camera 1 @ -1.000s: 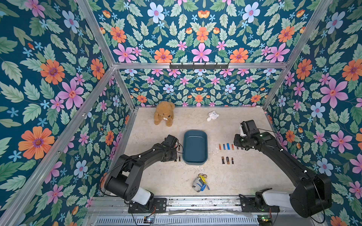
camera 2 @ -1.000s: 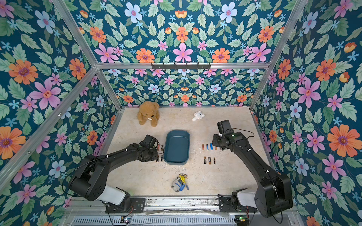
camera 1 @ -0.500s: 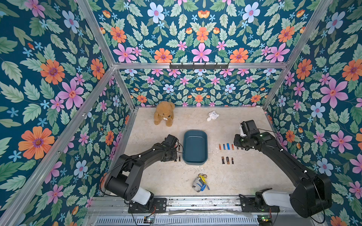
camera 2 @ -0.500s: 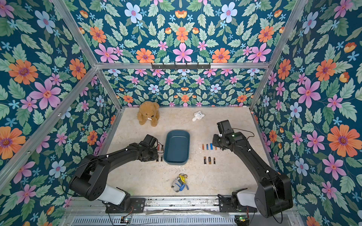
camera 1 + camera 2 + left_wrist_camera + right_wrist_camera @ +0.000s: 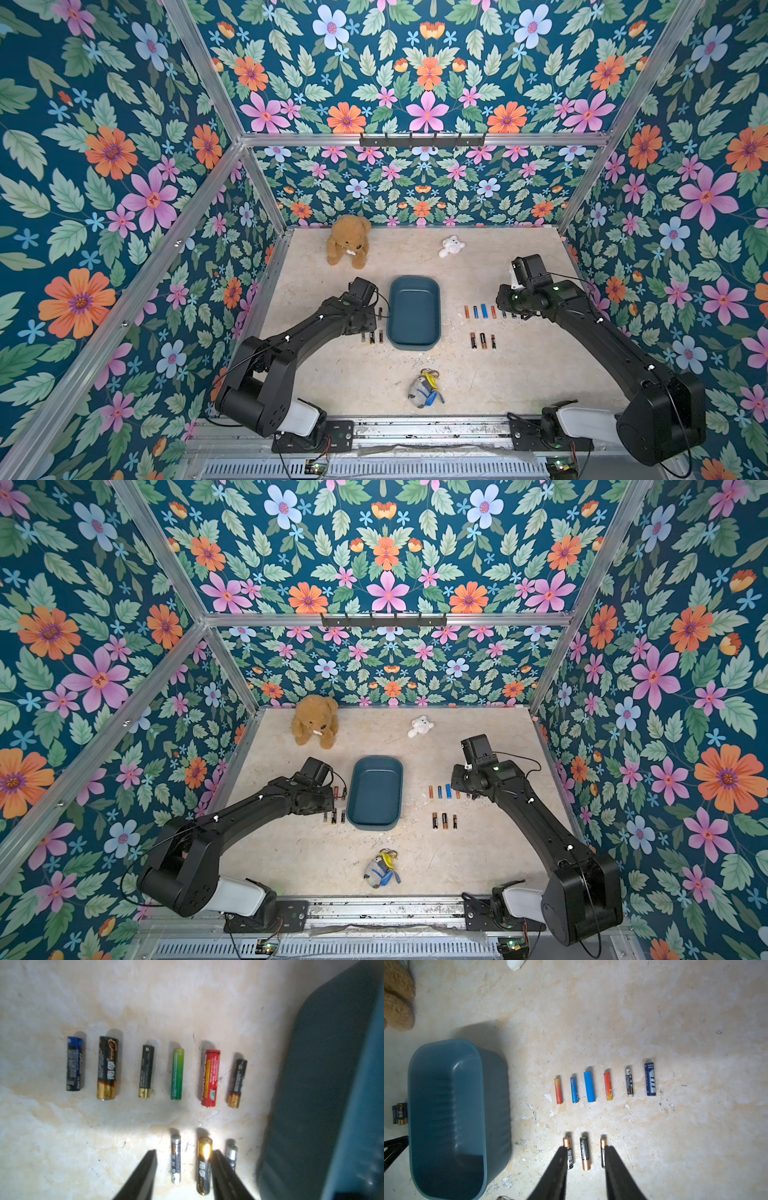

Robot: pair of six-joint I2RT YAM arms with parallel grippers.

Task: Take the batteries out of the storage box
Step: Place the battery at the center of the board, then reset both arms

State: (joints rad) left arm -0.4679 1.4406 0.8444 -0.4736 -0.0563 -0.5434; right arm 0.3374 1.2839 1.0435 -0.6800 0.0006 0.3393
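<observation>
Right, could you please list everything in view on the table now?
storage box: 1, teal-blue, table centre, nothing seen inside
left-side batteries: 9, black-gold, green, red, silver, two rows beside the box
right-side batteries: 9, blue, orange, black-copper, two rows apart from the box
teddy bear: 1, brown, back of table
plush toy: 1, white, back of table
small toy: 1, grey with yellow and blue, front of table
table: 1, beige, under everything
left pincer: 1, black, open over a three-battery row
right pincer: 1, black, open over a three-battery row
</observation>
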